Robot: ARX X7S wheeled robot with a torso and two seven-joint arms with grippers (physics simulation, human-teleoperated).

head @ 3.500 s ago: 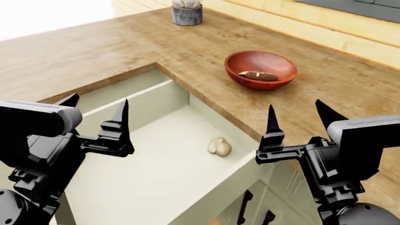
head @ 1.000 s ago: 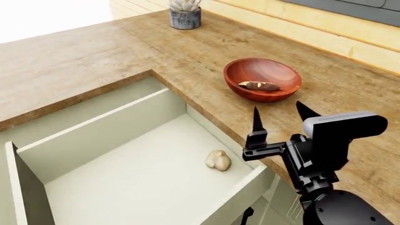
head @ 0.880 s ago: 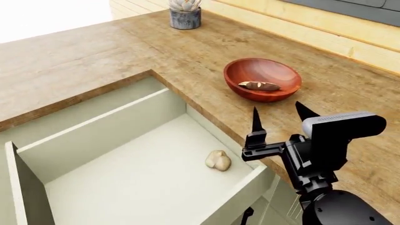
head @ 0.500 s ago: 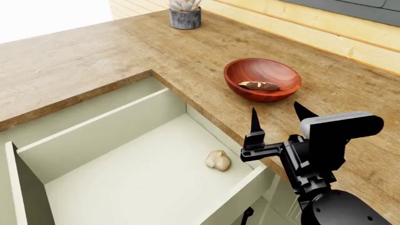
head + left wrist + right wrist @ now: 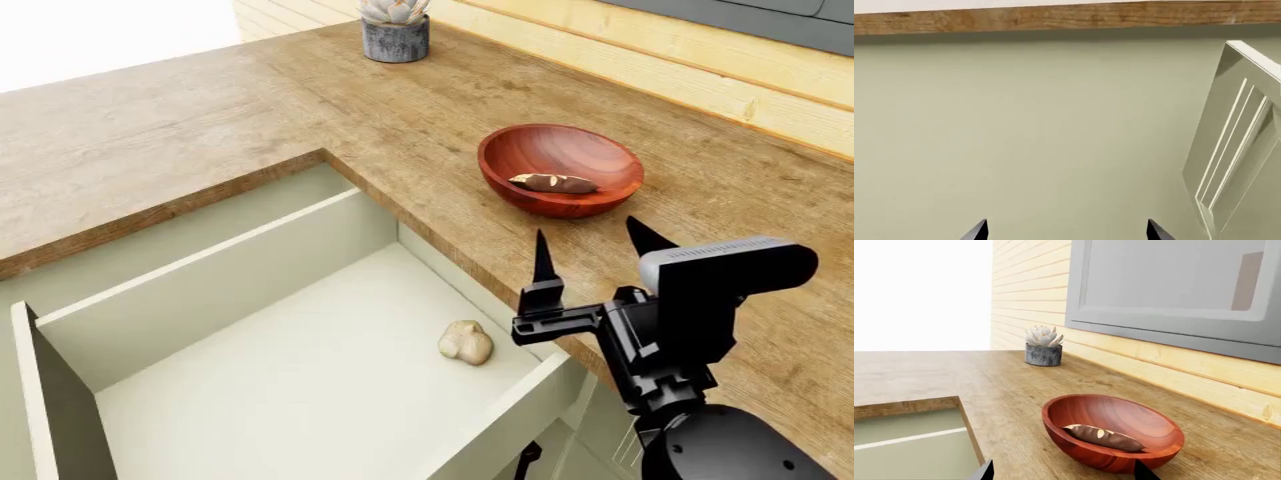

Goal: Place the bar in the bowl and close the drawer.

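Left wrist view: a flat pale cream-green cabinet face (image 5: 1041, 140) fills most of the picture, with a strip of wood-grain countertop (image 5: 1054, 17) edging it. A panelled door (image 5: 1237, 145) in the same pale colour stands at an angle to one side. Only the two black tips of the left gripper (image 5: 1067, 231) show, set wide apart with nothing between them.

Head view: the countertop (image 5: 200, 110) is a broad slab of warm, streaky wood, backed by pale yellow plank wall (image 5: 694, 50). The drawer (image 5: 200, 290) stands pulled out, a deep smooth-walled box, and a pale lumpy garlic bulb (image 5: 466, 342) lies on its floor near the right wall. The bowl (image 5: 561, 168) is round, glossy and reddish-brown, resting on the counter beyond the drawer; the bar (image 5: 553, 183), brown with tan mottling, lies inside it. A grey stone-like pot (image 5: 396, 38) with a succulent sits at the far edge. The right gripper (image 5: 587, 252) hovers above the counter edge just this side of the bowl, its pointed black fingers spread and empty. Against half a second ago it has slipped very slightly toward the drawer; bowl, bar and bulb are unmoved.

Right wrist view: the bowl (image 5: 1113, 439) sits close ahead with the bar (image 5: 1102, 437) on its inner slope, the pot (image 5: 1043, 353) further back under a grey window frame (image 5: 1174, 315).
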